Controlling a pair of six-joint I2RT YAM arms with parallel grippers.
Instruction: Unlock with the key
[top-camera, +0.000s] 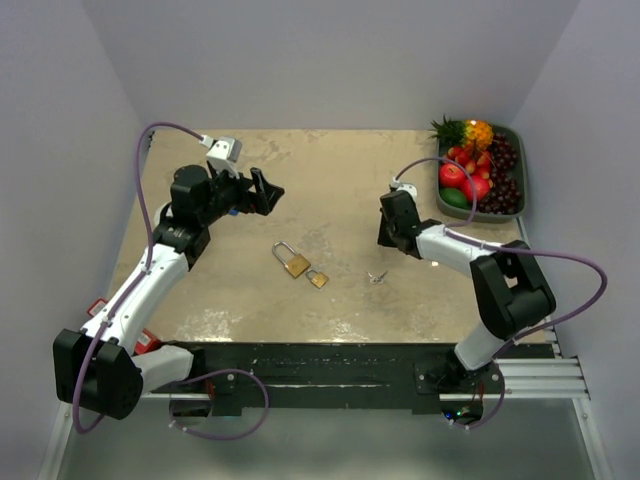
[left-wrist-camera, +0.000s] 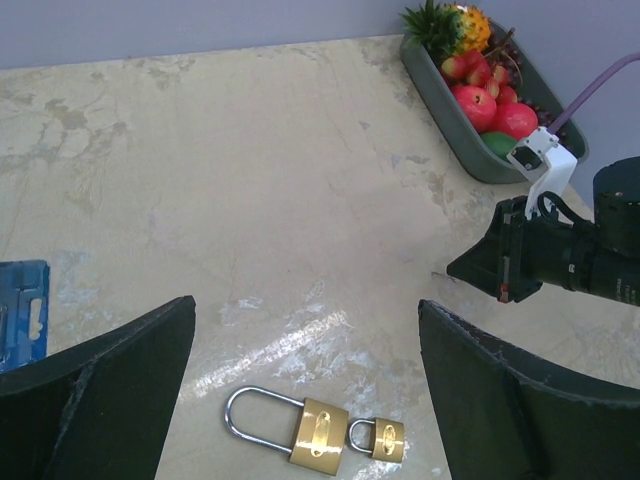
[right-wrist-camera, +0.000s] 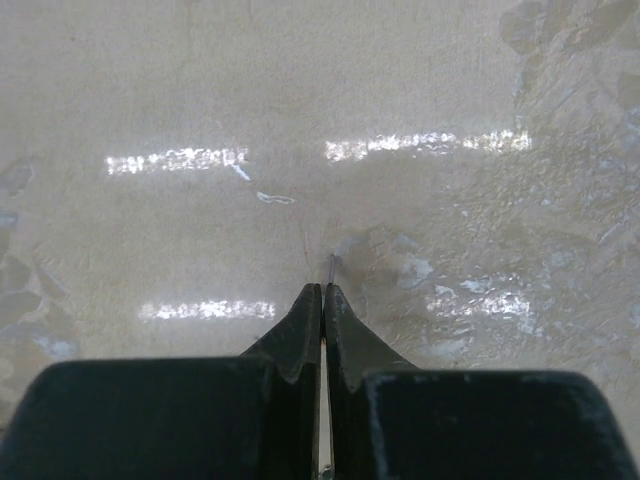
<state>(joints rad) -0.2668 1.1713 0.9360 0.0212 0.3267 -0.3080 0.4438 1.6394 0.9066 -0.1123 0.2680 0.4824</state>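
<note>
Padlocks: large padlock (top-camera: 292, 262) and small padlock (top-camera: 317, 279) lie flat mid-counter (top-camera: 330, 170), just beside each other, long axes slanting far-left to near-right.
Key: key (top-camera: 377, 275) is right of them, held in my right pincer (top-camera: 384, 238); I judge that arm nearer.
Right pincer: fingers pressed together, the thin key between.
Left pincer: left pincer (top-camera: 270, 192) spread wide, empty, far-left of the locks.
Writing: none legible.

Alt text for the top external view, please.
A large padlock and a small padlock lie side by side on the table, a small silvery key held in the right end effector. The left end effector is open beyond them; a fruit tray sits at the far right corner.
</note>
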